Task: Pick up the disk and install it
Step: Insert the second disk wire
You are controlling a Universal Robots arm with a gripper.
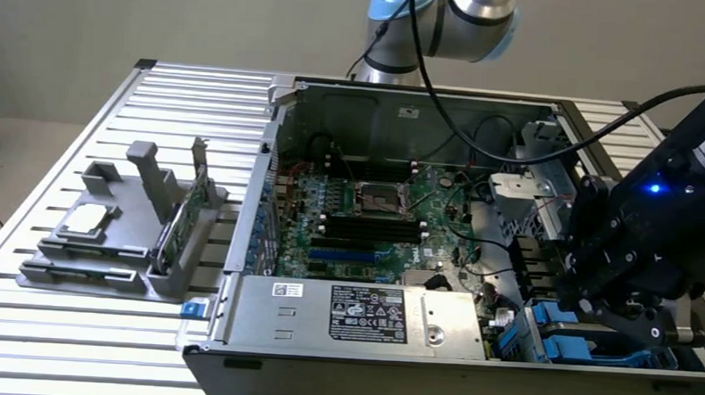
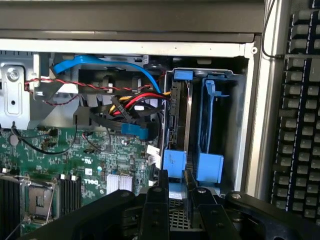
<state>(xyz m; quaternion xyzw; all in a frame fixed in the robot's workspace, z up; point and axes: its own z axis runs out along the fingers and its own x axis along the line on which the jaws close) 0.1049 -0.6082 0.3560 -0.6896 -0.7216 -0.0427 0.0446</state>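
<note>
- In the exterior view, an open metal computer case (image 1: 287, 114) lay on a ribbed metal table (image 1: 81, 141), exposing a green motherboard (image 1: 364, 220) and a boxy silver power supply (image 1: 360, 316) with a black label.
- A grey plastic holder (image 1: 125, 241) stood at that view's left, carrying a thin green circuit card (image 1: 183, 217) on edge and a small square silver chip (image 1: 86, 221).
- The bulky black gripper (image 1: 628, 312) hung over the case's corner at that view's right, above the blue-railed disk (image 1: 567, 336); black cables ran nearby.
- In the wrist view, the disk (image 2: 181, 125) stood on edge in the grey metal drive cage (image 2: 241, 135), its blue rail tabs beside an empty blue bracket (image 2: 209, 150).
- Red, black and blue cables (image 2: 125, 107) crowded just beside the cage.
- The gripper (image 2: 176, 192) had its fingers (image 2: 159, 200) narrowed around the disk's blue tab, apparently touching it.
</note>
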